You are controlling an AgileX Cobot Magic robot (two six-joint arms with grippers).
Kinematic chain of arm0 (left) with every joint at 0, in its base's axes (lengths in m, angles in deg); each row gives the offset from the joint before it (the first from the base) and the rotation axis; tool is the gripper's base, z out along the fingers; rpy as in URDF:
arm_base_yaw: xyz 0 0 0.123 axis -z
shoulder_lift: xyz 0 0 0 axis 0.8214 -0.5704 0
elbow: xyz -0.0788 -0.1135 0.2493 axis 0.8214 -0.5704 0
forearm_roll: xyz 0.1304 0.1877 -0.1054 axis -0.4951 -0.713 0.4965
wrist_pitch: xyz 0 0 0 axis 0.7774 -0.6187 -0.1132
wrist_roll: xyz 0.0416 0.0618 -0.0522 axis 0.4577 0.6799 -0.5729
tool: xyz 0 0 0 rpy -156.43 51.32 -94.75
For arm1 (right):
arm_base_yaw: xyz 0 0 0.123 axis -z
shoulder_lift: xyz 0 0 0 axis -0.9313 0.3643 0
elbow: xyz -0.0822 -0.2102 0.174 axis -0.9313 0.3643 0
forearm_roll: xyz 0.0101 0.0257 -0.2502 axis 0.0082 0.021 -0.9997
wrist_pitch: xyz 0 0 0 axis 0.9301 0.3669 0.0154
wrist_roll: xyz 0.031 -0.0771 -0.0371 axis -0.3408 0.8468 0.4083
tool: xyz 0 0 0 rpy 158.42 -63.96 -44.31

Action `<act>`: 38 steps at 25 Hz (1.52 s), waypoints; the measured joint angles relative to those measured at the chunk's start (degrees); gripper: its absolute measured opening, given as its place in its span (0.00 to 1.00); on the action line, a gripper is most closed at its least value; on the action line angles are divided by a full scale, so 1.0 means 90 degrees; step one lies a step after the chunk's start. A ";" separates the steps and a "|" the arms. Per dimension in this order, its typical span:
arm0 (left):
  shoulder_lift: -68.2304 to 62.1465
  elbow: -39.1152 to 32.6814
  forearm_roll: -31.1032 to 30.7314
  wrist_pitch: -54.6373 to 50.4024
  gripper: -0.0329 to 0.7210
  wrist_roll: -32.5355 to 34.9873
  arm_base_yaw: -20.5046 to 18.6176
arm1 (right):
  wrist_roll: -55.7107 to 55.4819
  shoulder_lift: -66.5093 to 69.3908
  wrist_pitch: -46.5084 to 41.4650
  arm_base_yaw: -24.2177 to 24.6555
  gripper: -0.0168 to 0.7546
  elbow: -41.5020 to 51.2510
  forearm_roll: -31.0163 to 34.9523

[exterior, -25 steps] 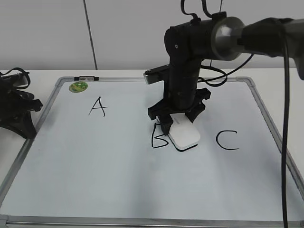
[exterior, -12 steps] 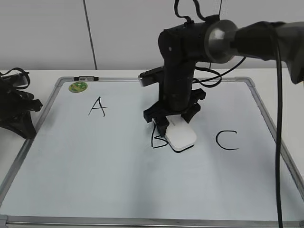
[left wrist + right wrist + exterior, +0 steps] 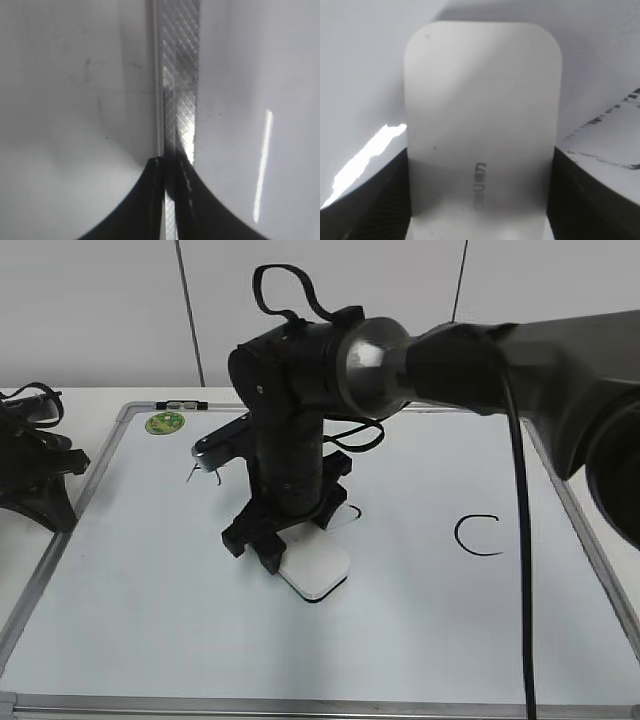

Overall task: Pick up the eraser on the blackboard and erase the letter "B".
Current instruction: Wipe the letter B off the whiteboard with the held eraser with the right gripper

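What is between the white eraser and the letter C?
Just bare board: in the exterior view, nothing lies between the eraser and the letter C.

A hand-drawn black letter "C" [image 3: 477, 536] stands on the large white silver-framed dry-erase board [image 3: 150, 640]; the white plastic eraser pad's [image 3: 480, 130] tiny grey lettering is illegible.

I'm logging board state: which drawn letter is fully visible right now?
The C, right of the right gripper. The arm hides most of the A; only a curl of B shows.
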 joint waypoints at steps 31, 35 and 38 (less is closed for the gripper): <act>0.0000 0.0000 0.0000 0.0011 0.06 0.0000 0.0000 | -0.0348 0.0135 -0.0111 0.1611 0.73 -0.0360 -0.0717; 0.0000 0.0000 -0.0012 0.0011 0.06 0.0000 0.0000 | -0.0362 0.0135 -0.0111 0.1480 0.73 -0.0360 -0.0690; 0.0000 0.0000 -0.0012 0.0011 0.06 0.0000 0.0000 | -0.0362 0.0135 -0.0126 0.1193 0.73 -0.0360 -0.0768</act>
